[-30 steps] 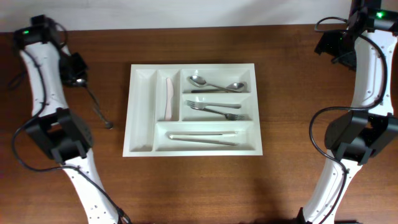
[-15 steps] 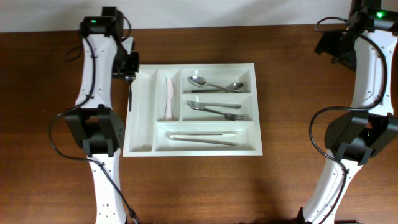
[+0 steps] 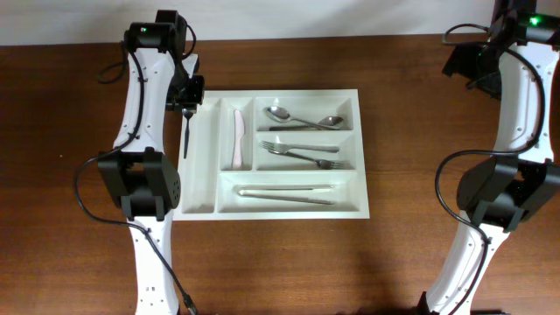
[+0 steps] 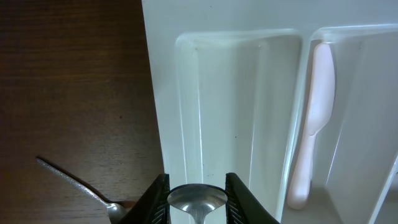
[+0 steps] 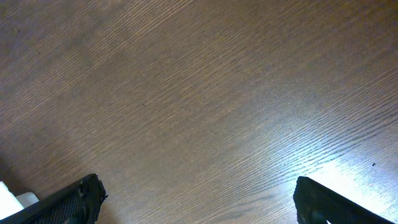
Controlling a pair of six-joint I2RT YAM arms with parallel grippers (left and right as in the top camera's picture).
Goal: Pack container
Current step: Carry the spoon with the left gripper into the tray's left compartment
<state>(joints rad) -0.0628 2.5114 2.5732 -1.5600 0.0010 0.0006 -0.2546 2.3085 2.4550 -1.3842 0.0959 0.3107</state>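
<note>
Left gripper [image 4: 196,190] clamped on the bowl of a spoon [image 3: 185,133], handle trailing along the container's [image 3: 271,93] left rim. Judgement: shift right until the handle lies wholly over the container's leftmost upright compartment [image 4: 236,124], align lengthwise, lower, then release; a rim strike is the risk. Right gripper [image 5: 196,199] spread wide, empty, well right of the container. Table [image 3: 87,227]: dark wood grain; pale wall strip beyond the container.

White arms [image 3: 143,87], black joints [image 3: 140,182], black-fingered end effectors [image 4: 197,198], green lights [image 3: 133,31].
</note>
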